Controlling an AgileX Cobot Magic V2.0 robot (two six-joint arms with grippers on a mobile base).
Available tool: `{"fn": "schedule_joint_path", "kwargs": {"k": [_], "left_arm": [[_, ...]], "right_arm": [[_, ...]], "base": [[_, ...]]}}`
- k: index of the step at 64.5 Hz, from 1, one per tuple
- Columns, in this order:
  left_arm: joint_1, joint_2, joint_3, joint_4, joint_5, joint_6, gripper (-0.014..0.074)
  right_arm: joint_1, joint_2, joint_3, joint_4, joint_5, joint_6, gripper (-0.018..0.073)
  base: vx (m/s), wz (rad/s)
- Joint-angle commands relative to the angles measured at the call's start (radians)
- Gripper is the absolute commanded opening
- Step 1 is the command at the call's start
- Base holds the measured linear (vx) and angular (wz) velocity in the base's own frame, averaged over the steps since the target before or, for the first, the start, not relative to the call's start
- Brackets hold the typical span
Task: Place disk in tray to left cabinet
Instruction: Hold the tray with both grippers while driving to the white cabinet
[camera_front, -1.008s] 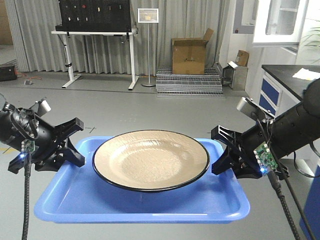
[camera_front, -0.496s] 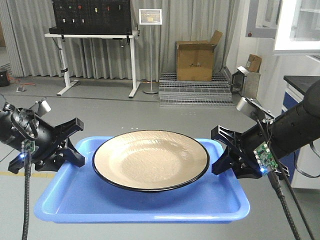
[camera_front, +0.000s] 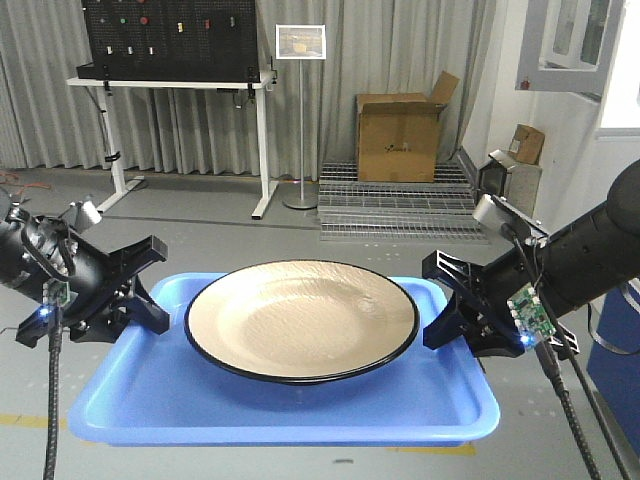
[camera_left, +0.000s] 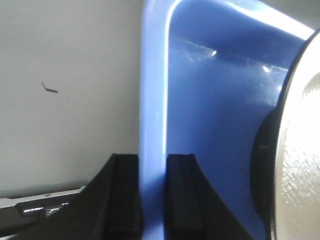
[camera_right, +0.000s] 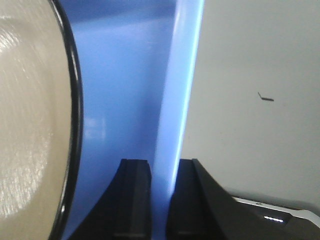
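Black fingers (camera_left: 122, 197) of the left gripper (camera_left: 151, 200) pinch the tray (camera_front: 300, 410) rim at its 9 o'clock edge, one inside, one outside. We find the right gripper (camera_right: 162, 197) clenched likewise on the 3 o'clock rim. Between them the tray hangs level above the grey floor (camera_front: 250, 235). On it the disk (camera_front: 302, 318) lies flat mid-tray, nearer 12 o'clock. A cardboard box (camera_front: 400, 135) stands well beyond, at 1 o'clock.

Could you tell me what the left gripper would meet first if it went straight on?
Most likely the tray: the left gripper is shut on its rim, which runs on ahead between the fingers. The disk sits further inward, depth unclear.
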Motion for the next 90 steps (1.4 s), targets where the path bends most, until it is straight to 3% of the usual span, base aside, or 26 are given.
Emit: {"fn": "schedule_joint_path", "kwargs": {"k": [1,90], "left_arm": [[-0.03,-0.057,-0.037,-0.205,0.022,-0.018,0.0],[-0.03,-0.057,-0.036,-0.205,0.022,-0.018,0.0]], "right_arm": [[0.019,-0.055,-0.041,0.173,-0.035,-0.013,-0.0004],[0.019,-0.055,-0.04,0.17,-0.036,-0.013,-0.0004]], "base": [[0.71,-0.05],[0.69,-0.02]]}}
